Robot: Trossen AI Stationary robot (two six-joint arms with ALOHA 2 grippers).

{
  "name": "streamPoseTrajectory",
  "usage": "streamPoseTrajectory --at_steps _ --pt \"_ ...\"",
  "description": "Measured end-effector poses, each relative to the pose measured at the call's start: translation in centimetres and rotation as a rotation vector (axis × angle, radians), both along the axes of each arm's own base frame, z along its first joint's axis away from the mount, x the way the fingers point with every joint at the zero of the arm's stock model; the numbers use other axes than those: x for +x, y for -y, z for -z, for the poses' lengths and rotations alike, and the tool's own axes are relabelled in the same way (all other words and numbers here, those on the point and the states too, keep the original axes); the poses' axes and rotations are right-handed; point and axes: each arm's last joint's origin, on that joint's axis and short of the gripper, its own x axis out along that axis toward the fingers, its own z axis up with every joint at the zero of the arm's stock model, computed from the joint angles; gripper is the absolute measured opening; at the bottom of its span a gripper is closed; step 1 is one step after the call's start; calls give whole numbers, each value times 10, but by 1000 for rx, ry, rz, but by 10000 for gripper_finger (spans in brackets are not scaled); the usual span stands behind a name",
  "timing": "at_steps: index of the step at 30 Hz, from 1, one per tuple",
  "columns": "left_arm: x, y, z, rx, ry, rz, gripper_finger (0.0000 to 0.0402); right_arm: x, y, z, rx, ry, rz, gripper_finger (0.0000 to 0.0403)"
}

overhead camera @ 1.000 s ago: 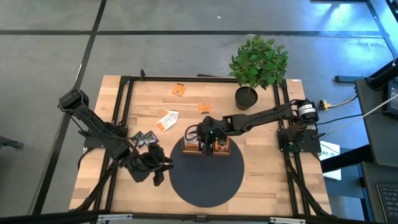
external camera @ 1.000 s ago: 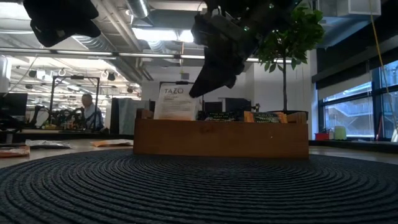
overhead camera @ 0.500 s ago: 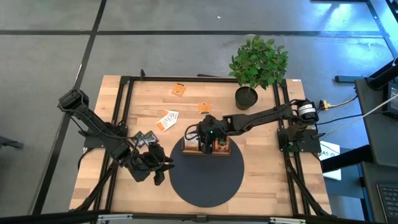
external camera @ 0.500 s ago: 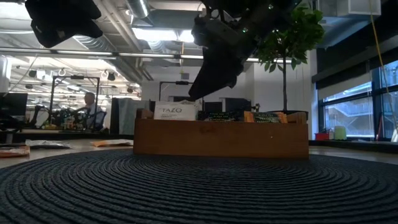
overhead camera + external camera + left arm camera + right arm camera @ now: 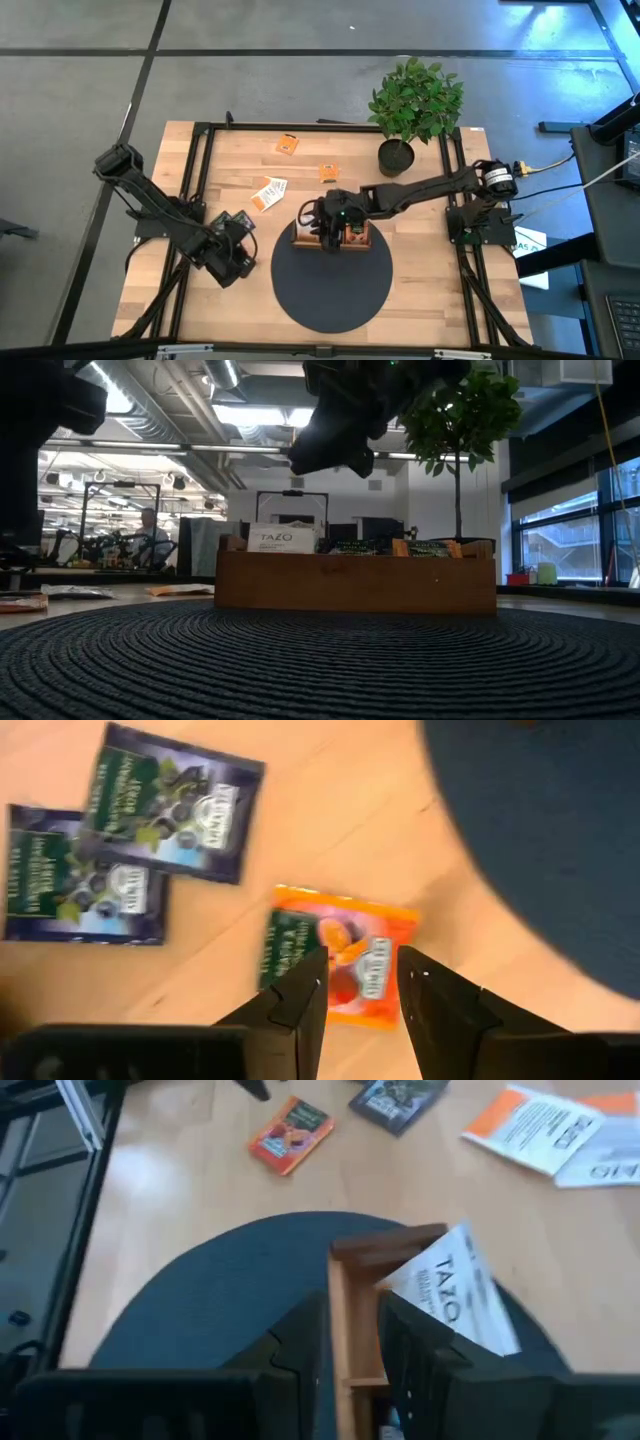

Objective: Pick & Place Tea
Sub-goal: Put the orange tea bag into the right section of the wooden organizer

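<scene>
Orange against pale wood, a tea sachet [image 5: 335,954] lies flat on the counter [image 5: 180,290] just ahead of the left pincer [image 5: 360,982], whose fingers stand parted and empty above it; two dark sachets [image 5: 130,845] lie beyond, side by side. To the right, the right pincer [image 5: 348,1342] hovers over the wooden tray [image 5: 350,1295], fingers slightly apart, gripping nothing, a white sachet [image 5: 455,1288] leaning in the compartment right below it.
</scene>
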Motion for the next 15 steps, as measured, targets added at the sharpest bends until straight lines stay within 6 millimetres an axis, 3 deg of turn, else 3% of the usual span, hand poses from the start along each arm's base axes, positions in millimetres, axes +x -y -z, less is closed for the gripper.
streamPoseTrajectory --at_steps 15 --pt "6 10 58 -65 -115 -27 119 1 -18 -3 24 42 -23 100"
